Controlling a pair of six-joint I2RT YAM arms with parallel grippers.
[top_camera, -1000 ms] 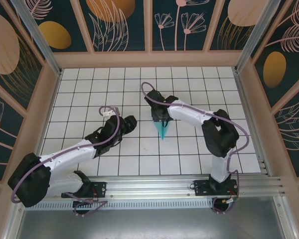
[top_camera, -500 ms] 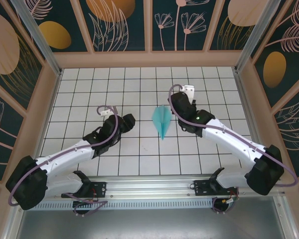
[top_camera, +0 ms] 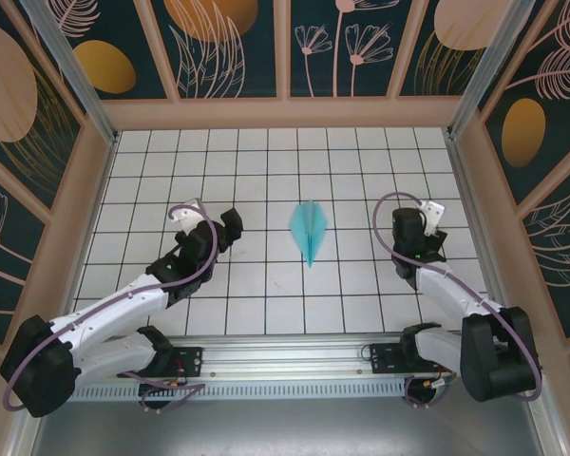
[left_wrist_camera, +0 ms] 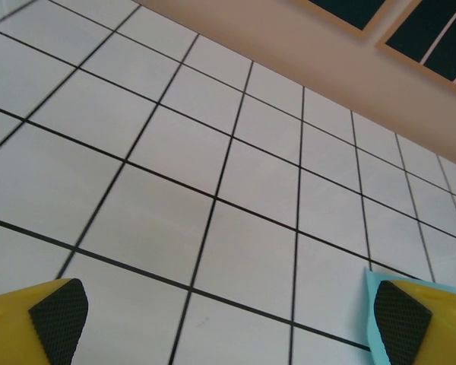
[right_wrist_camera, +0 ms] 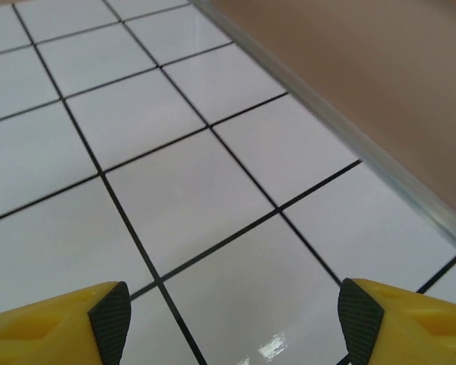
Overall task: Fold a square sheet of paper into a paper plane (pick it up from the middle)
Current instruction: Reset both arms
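The paper plane [top_camera: 309, 231] lies flat on the tiled bench [top_camera: 266, 294] at the middle of the overhead view, a slim cyan dart with its point toward the bottom of the frame and nothing touching it. The left gripper [left_wrist_camera: 228, 315] is wide open and empty. Its wrist view shows bare tiles between the fingers and a corner of cyan paper at the lower right. The right gripper [right_wrist_camera: 235, 312] is also spread open with nothing in it, well to the right of the plane.

The plane looks feather-light and limp. It is likely to slide on the glossy tiles and to crumple or spring open if squeezed hard. The best hold is probably a gentle pinch on the centre crease, mid-length.
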